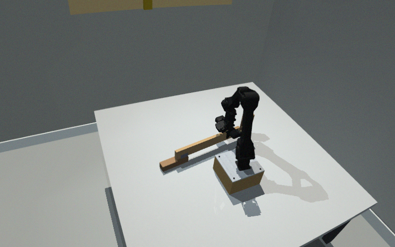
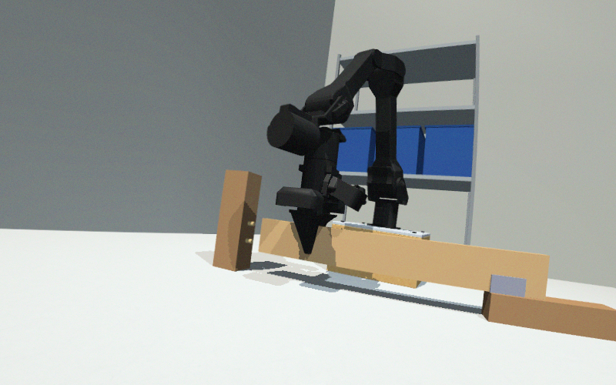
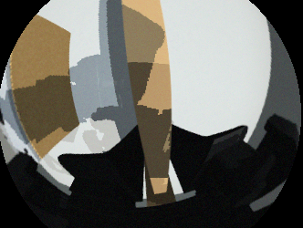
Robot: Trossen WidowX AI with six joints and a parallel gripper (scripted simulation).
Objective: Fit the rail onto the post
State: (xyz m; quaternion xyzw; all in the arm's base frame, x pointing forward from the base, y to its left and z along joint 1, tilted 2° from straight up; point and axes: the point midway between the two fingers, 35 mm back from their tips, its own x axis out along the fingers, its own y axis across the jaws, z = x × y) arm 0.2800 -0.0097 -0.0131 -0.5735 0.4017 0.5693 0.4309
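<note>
Top view, desk: a white desk point(image 1: 163, 203) carries the arm, the bed rail and the wooden blocks.
Top view, arm: the black arm point(image 1: 247, 122) stands on a wooden pedestal point(image 1: 246, 182) with a grey top plate and bends down over the rail.
Top view, rail: the long wooden bed rail point(image 1: 201, 144) runs from the arm toward the left, and its left end sits in the grey bracket point(image 1: 183, 156) on the low footboard block point(image 1: 170, 164).
Top view, post: it is mostly hidden behind the arm.
Exterior view, tool: the tool point(image 2: 308, 242) points straight down and pinches the top edge of the rail point(image 2: 436, 262) close to its left end, one dark finger point(image 2: 309, 231) in front of the wood.
Exterior view, rail: the left end is lifted off the desk point(image 2: 135, 317) and stands just beside the post point(image 2: 236, 219), with a narrow gap between them; the rail slopes down slightly to the right.
Exterior view, pegs: two small pegs point(image 2: 249, 232) stick out of the post side toward the rail end and stay visible in the gap.
Exterior view, far end: it rests in the bracket point(image 2: 507, 286) on the footboard block point(image 2: 549, 315).
Exterior view, background: a metal shelf rack point(image 2: 475, 135) with blue bins point(image 2: 447, 149) stands behind.
Wrist view, rail: the rail point(image 3: 146, 54) runs away from the camera between the dark fingers, pressed on both sides.
Wrist view, left side: a wooden block point(image 3: 43, 84) stands on the left; I cannot tell which one.
</note>
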